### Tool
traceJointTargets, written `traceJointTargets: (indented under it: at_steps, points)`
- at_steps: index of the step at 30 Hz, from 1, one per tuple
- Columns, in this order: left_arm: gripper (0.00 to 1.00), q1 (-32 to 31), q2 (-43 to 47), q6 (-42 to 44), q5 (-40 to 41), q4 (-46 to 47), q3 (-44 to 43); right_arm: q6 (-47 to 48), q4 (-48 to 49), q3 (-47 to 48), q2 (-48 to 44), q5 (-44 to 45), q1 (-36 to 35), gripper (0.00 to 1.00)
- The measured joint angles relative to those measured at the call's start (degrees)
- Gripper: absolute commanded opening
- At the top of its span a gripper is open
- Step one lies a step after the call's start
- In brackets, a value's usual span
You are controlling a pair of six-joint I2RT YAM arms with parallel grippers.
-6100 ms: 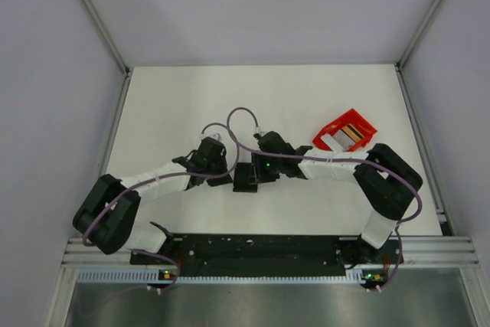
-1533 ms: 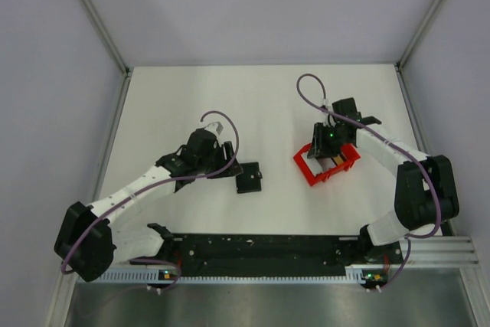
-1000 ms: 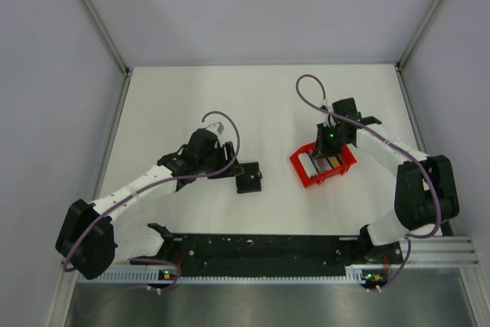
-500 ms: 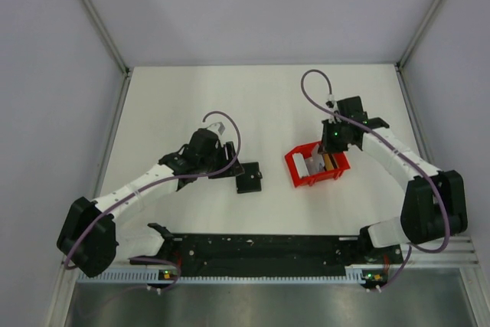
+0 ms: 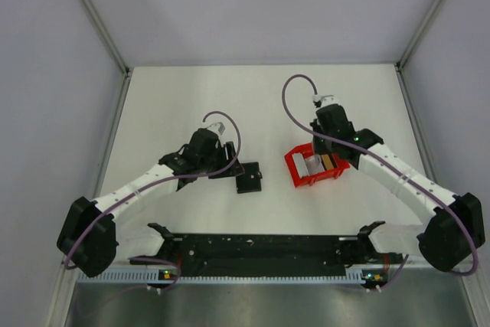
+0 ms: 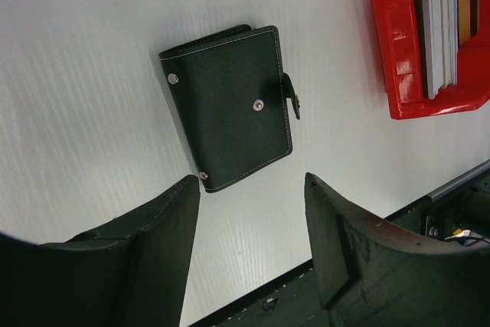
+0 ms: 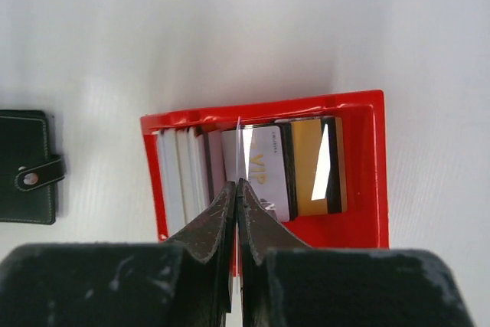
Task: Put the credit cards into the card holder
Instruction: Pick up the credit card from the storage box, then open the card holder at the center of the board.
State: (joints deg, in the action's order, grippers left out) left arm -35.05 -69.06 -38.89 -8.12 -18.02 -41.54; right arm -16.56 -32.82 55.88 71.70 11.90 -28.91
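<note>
The card holder point(image 5: 249, 178) lies nearest the desk's point(image 5: 184, 97) near edge, a little left of its middle. It is folded shut and lies flat, with its snap tab unfastened. The left pincer point(image 6: 251, 189) hangs just beside it on the left, its jaws partly open and gripping nothing.

Slightly farther back and to the right sits a red tray point(image 5: 295, 168). The credit cards point(image 7: 268, 162) stand on edge in a row inside it: several pale, 1 silver and 1 gold.

The right pincer point(image 7: 237, 183) is over the tray's middle with its jaws pressed together. It appears to pinch 1 pale card point(image 7: 240, 139) by its edge, and only a thin white sliver shows beyond the tips.

In the last second this pincer closed and its arm swung out toward the desk's right edge. The tray also turned and slid a little toward the holder. This suggests a card is being drawn out while the holder is not yet open to receive it. The card and the holder are well apart.
</note>
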Motion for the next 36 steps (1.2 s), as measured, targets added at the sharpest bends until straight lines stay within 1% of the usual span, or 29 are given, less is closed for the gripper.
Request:
traceJointTargets:
  at_steps: [5,10,15,19,24,33,36]
  points:
    - [0.61,0.0,0.07,-0.42,1.51,-0.24,0.0,-2.25,0.66,0.04,-2.78,4.98,-7.82,0.0]
    - [0.61,0.0,2.56,-2.19,7.56,-3.56,-0.02,-5.35,0.48,0.11,-2.16,5.66,-14.45,0.0]
    - [0.61,0.0,6.86,-4.46,13.94,-7.06,-0.02,-8.15,0.61,0.44,3.02,5.42,-20.57,0.0]
    - [0.61,0.0,8.85,-5.62,17.09,-8.74,0.0,-10.01,0.7,0.44,8.98,5.49,-25.05,0.0]
    - [0.61,0.0,9.01,-6.45,18.91,-10.36,0.0,-11.43,0.74,0.37,14.32,6.51,-26.86,0.0]
    - [0.62,0.0,9.57,-7.52,21.07,-12.09,0.0,-13.7,4.26,-1.55,15.32,7.15,-26.86,0.0]
    - [0.61,0.0,9.94,-7.72,21.31,-12.2,0.07,-14.47,5.46,-2.29,15.37,7.39,-26.86,0.03]
